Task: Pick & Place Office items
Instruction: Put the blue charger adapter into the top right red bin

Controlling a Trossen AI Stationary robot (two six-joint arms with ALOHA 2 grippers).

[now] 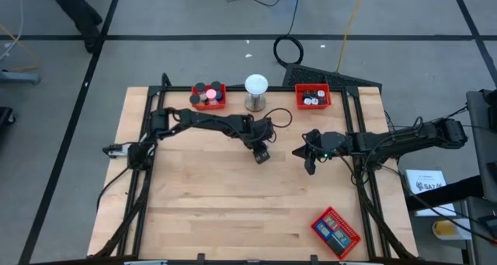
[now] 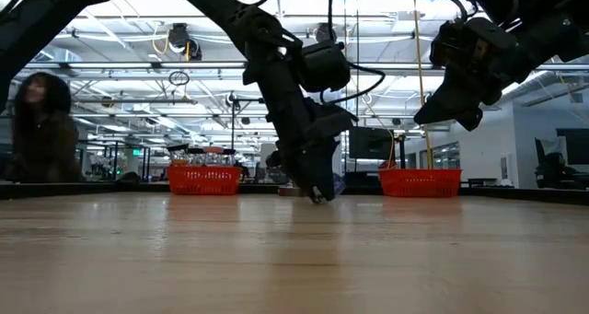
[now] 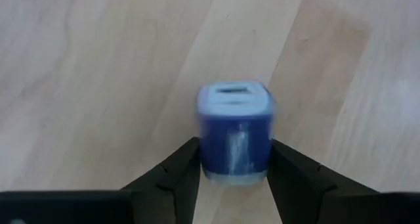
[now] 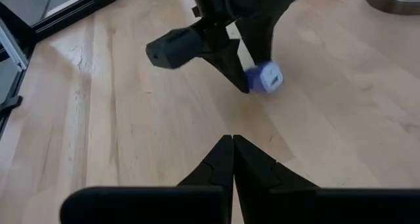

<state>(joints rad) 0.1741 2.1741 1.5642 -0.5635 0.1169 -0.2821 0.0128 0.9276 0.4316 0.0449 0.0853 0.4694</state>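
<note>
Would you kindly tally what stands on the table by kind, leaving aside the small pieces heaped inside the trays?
Red mesh trays: 3
White globe on metal base: 1
Blue block between the left gripper's fingers: 1
Total: 5

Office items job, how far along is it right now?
Done: items already sit in all three red trays, two at the back and one at the front right. In hand: the left gripper has a blue block between its fingers, low over the table. Left: placing it. The right gripper waits shut, empty.
</note>
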